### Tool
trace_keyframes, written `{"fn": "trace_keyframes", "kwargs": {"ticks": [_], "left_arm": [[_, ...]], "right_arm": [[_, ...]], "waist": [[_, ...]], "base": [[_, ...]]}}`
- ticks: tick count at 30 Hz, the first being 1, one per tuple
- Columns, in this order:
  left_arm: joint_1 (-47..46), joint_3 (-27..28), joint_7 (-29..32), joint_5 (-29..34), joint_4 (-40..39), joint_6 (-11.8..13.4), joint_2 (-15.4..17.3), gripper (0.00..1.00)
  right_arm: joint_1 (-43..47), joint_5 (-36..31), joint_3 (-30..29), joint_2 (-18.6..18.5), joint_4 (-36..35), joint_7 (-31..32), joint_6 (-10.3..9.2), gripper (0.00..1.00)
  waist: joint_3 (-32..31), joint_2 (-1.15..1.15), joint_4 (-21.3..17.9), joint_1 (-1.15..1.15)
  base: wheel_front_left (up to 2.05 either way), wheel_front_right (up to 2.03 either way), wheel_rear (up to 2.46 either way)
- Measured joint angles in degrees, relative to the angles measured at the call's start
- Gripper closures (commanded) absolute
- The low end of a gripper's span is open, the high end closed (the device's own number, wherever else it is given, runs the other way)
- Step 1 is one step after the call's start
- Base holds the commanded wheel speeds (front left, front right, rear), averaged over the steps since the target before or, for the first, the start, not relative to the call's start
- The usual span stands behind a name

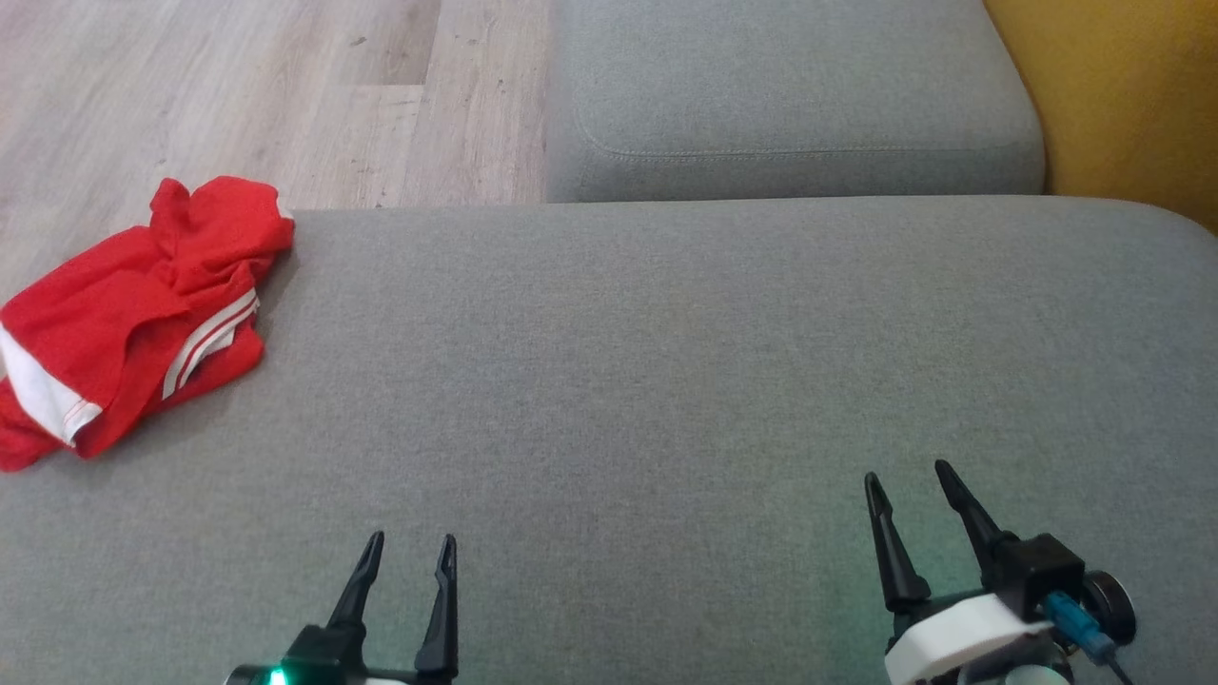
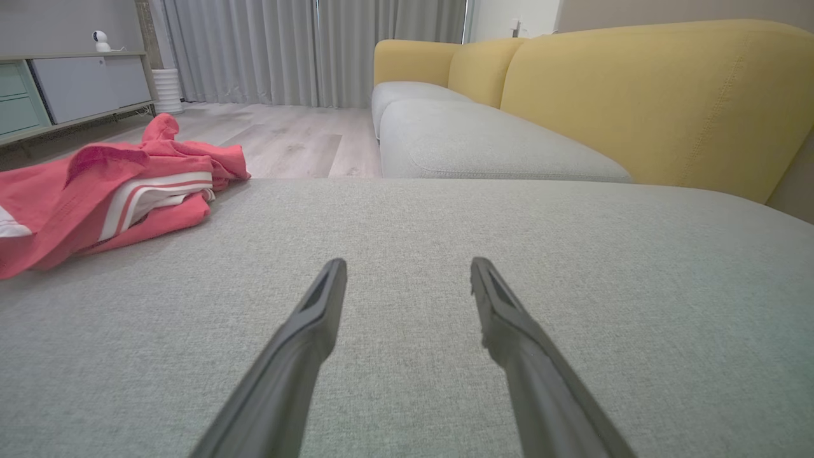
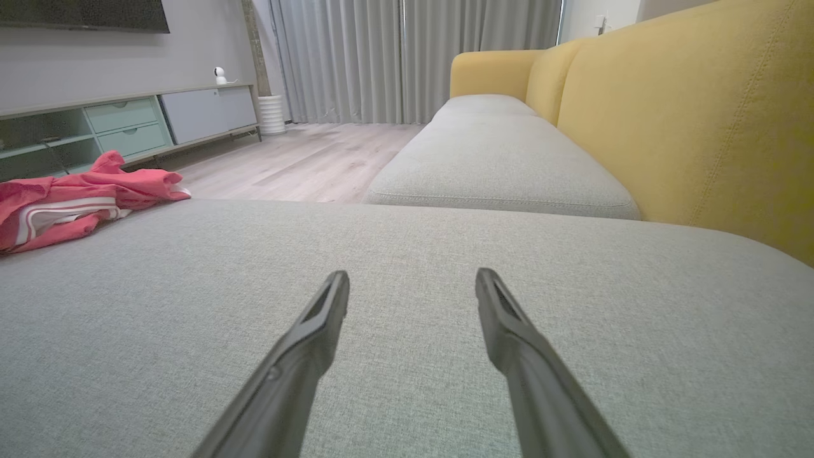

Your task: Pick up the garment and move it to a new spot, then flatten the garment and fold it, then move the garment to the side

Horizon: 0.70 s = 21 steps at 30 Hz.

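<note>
Red with white stripes, the crumpled garment (image 1: 133, 314) lies at the far left corner of the grey sofa cushion (image 1: 666, 381), well apart from the left gripper (image 1: 411, 539) and the right gripper (image 1: 906, 473), both low over the cushion's near part with fingers spread and empty.

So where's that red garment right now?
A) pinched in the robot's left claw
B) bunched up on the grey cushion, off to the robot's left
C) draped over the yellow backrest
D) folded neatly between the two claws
B: the red garment lies crumpled near the left edge of the grey cushion, while the left gripper and right gripper are both open, holding nothing and well apart from it.
</note>
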Motion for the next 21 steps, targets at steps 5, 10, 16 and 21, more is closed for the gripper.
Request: {"fn": "trace_keyframes", "kwargs": {"ticks": [5, 10, 16, 21], "left_arm": [[0.0, 0.1, 0.0, -0.14, 0.46, 0.11, 0.01, 0.0], [-0.01, 0.19, 0.0, -0.62, 0.83, 0.25, 0.03, 0.0], [-0.02, 0.19, 0.0, -0.87, 1.07, 0.25, 0.04, 0.0], [-0.12, 0.07, 0.0, -1.04, 1.33, 0.25, 0.08, 0.0]], "right_arm": [[0.01, 0.21, -0.09, 0.0, 0.0, 0.0, 0.0, 0.0], [0.01, 0.58, -0.16, 0.0, -0.01, 0.01, 0.0, 0.0], [0.02, 0.58, -0.3, 0.0, -0.03, 0.0, 0.0, 0.0], [0.33, 0.69, -0.94, -0.01, -0.43, 0.0, 0.0, 0.0]], "waist": [[-0.01, 0.0, -0.09, 0.0], [-0.02, 0.0, -0.11, 0.0], [-0.02, 0.0, 0.05, 0.0], [-0.07, 0.0, 1.2, 0.0]], "base": [[0.0, 0.0, 0.0], [0.0, 0.0, 0.0], [0.0, 0.0, 0.0], [0.0, 0.0, 0.0]]}}
